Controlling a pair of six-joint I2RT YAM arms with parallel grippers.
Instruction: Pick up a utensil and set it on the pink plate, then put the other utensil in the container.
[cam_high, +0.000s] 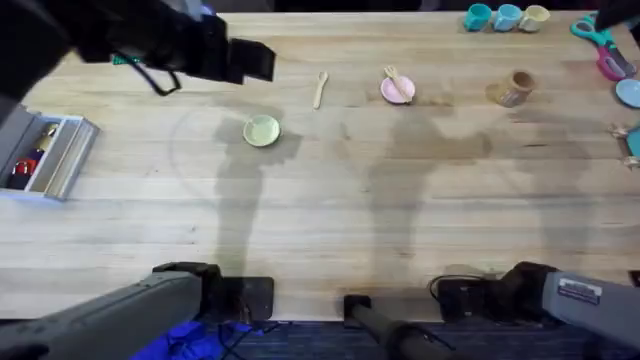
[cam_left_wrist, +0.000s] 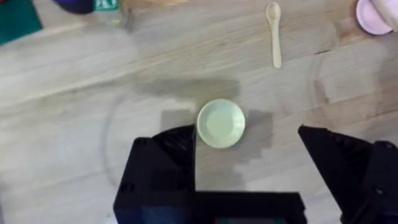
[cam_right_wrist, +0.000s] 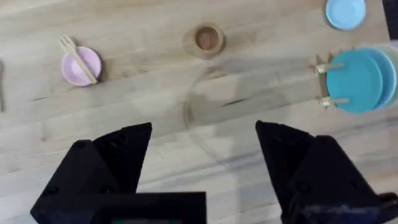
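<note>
Wooden fork lies across pink plate; spoon on table; brown container upright.

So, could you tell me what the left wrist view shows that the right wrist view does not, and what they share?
Left wrist view: the wooden spoon lying bare on the table, and the pale yellow-green dish between the open fingers of the left gripper.

Right wrist view: the wooden fork resting across the pink plate, the tan-brown container, a light blue plate, teal plates in a rack, and the open right gripper.

Both share the pink plate, at the edge of the left wrist view, and the wooden table.
</note>
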